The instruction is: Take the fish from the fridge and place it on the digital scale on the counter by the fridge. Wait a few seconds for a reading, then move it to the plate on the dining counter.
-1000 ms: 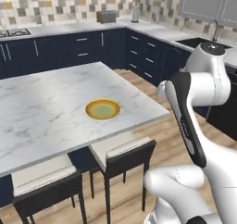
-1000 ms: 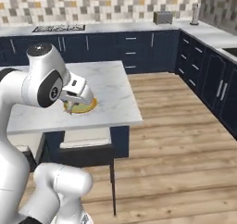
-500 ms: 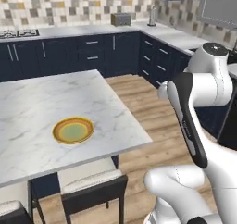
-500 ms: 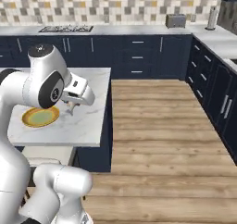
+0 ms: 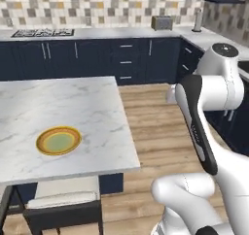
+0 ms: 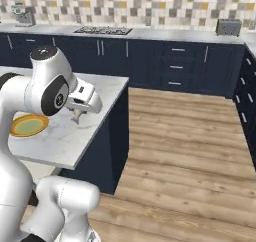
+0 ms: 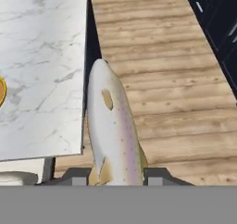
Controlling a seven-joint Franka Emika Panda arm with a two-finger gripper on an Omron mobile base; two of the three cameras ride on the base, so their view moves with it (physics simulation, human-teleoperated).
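the gripper (image 7: 115, 177) is clamped on the fish (image 7: 112, 130), above the wooden floor (image 6: 185, 136) just beside the edge of the dining counter (image 5: 73, 108). the plate (image 5: 59, 141) lies on the white marble, well apart from the fish. a stool (image 5: 63, 200) stands under the counter; navy cabinets (image 6: 165, 68) line the walls.

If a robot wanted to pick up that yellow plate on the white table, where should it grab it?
Probably by the rim. The plate lies flat on the dining counter, so there is no side to squeeze. Its raised yellow-orange rim is the only graspable part. Coming from above, with one finger inside and one outside the rim on the side nearest the counter's edge, seems best. The gripper already holds the fish.
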